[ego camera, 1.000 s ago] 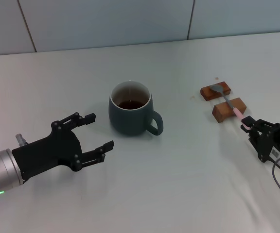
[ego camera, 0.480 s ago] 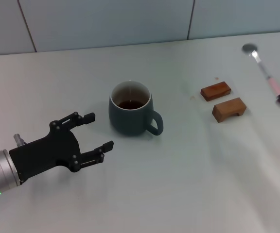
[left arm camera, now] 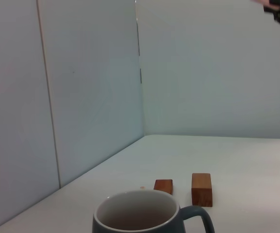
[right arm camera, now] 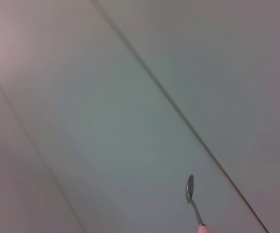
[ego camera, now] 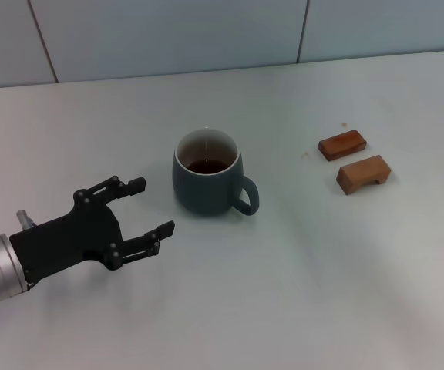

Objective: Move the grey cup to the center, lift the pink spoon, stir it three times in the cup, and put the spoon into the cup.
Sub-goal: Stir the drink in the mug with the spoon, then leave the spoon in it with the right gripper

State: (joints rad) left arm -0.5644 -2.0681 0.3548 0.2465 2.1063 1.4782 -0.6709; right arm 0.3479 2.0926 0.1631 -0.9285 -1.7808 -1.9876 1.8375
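Resting near open left jaws: grey cup (ego camera: 207, 182).

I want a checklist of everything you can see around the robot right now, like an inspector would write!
Surface: pale table, plain; a few small brown specks near the blocks.
Cup: grey cup upright mid-table, dark drink inside, handle turned toward the robot's right.
Spoon: pink spoon off the table, seen only in the wrist views, held up in the air against the wall.
Clutter: two brown wooden blocks to the right of the cup, nothing resting on them.
Left gripper: open, beside the cup on its left, not touching it.
Right gripper: out of the head view; a dark bit shows at the left wrist view's top corner.
Cables: nothing seen.
Surroundings: pale panelled wall behind the table.
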